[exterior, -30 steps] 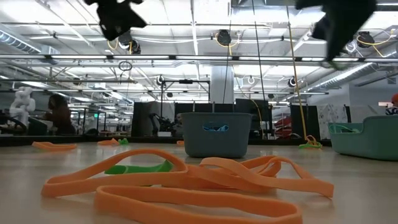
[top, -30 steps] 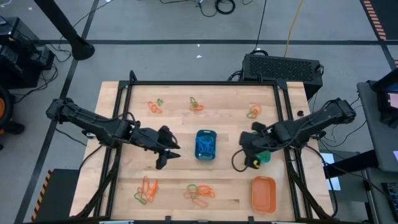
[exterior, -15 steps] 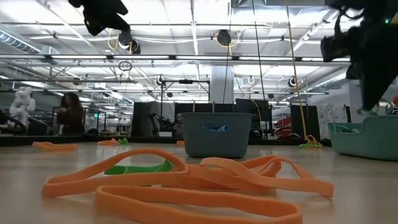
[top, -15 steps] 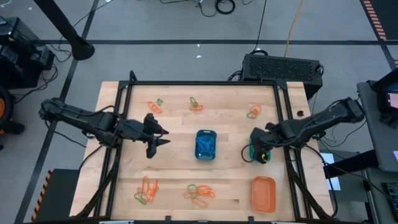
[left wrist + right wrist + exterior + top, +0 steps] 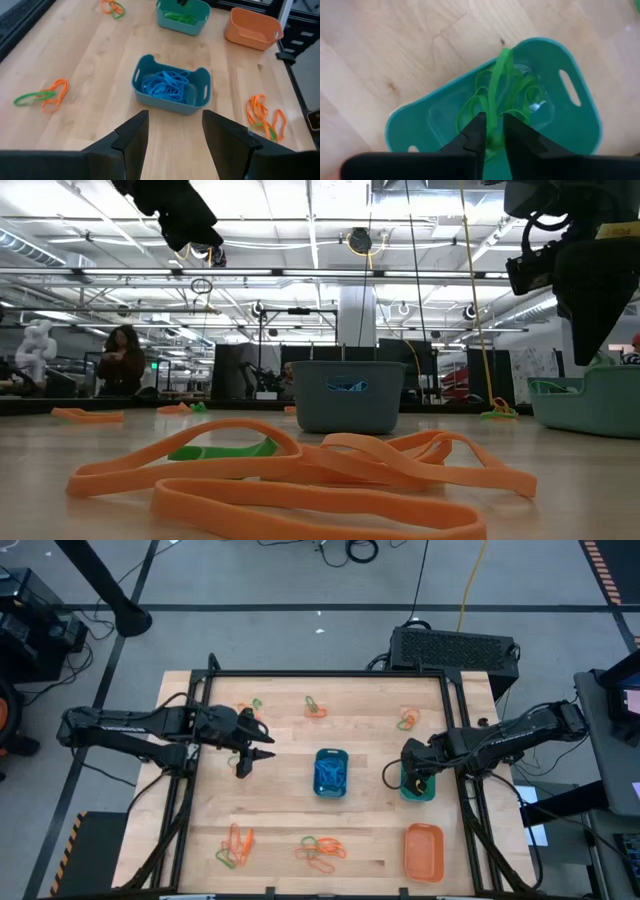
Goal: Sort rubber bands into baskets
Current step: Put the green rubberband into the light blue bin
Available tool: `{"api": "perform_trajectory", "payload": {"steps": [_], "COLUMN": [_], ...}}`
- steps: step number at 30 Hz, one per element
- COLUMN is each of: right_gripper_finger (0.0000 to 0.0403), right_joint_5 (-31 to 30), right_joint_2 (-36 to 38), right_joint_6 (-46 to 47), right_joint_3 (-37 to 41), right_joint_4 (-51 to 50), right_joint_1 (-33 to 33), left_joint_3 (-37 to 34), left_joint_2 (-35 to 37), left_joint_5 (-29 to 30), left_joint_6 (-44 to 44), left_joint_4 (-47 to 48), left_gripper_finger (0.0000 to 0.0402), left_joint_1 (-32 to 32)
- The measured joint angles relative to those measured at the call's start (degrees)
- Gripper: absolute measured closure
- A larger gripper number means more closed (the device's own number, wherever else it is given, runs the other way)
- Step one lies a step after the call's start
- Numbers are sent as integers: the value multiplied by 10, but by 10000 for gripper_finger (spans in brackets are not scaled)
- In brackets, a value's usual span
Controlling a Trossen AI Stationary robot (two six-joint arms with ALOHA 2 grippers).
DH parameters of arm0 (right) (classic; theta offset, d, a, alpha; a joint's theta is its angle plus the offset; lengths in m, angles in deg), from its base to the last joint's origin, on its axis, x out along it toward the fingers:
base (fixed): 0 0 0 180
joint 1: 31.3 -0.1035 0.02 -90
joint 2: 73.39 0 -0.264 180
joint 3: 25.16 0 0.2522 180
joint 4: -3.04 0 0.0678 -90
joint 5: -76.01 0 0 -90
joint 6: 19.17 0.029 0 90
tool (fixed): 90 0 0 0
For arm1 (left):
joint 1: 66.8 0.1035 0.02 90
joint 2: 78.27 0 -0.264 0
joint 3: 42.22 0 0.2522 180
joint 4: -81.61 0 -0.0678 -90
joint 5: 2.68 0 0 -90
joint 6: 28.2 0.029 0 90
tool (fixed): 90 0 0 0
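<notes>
High view: hovering right gripper (image 5: 413, 776) over teal basket (image 5: 418, 786) at 3 o'clock of blue basket (image 5: 331, 772); parking left gripper (image 5: 243, 748) at 9 o'clock.

Right wrist view: releasing green rubber band (image 5: 496, 90) from between narrow fingers, dangling into teal basket (image 5: 470, 95).

Left wrist view: holding nothing, fingers wide.

Handling, judged: light, limp, stretchy, clinging; releasing single strand.

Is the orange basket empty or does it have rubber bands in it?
Empty. In the left wrist view the orange basket shows only its bare floor, while the blue basket holds blue rubber bands.
</notes>
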Motion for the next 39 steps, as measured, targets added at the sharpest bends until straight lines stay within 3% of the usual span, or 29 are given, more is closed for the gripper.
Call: {"api": "perform_trajectory", "payload": {"steps": [6,13,21,26,29,35,39], "right_gripper_finger": [307,283,288,295,302,306,294], "right_joint_5": [0,42,75,42,-11,40,41], "right_joint_2": [0,0,2,2,1,-33,-86], "right_joint_6": [13,-20,-119,-213,-263,-399,-427], "right_joint_3": [0,-4,-40,-99,-108,-108,-108], "right_joint_4": [-17,-27,-58,-49,-35,27,60], "right_joint_1": [21,35,66,90,130,247,329], "left_joint_3": [0,0,0,0,0,0,0], "left_joint_2": [0,-1,-11,-34,-54,-89,-91], "left_joint_5": [-60,-66,-28,15,31,23,27], "left_joint_6": [43,49,23,-75,-142,-202,-203], "left_joint_4": [-1,-22,-126,-169,-152,-131,-114], "left_gripper_finger": [210,210,210,210,210,210,210], "left_joint_1": [45,85,132,157,167,161,155]}}
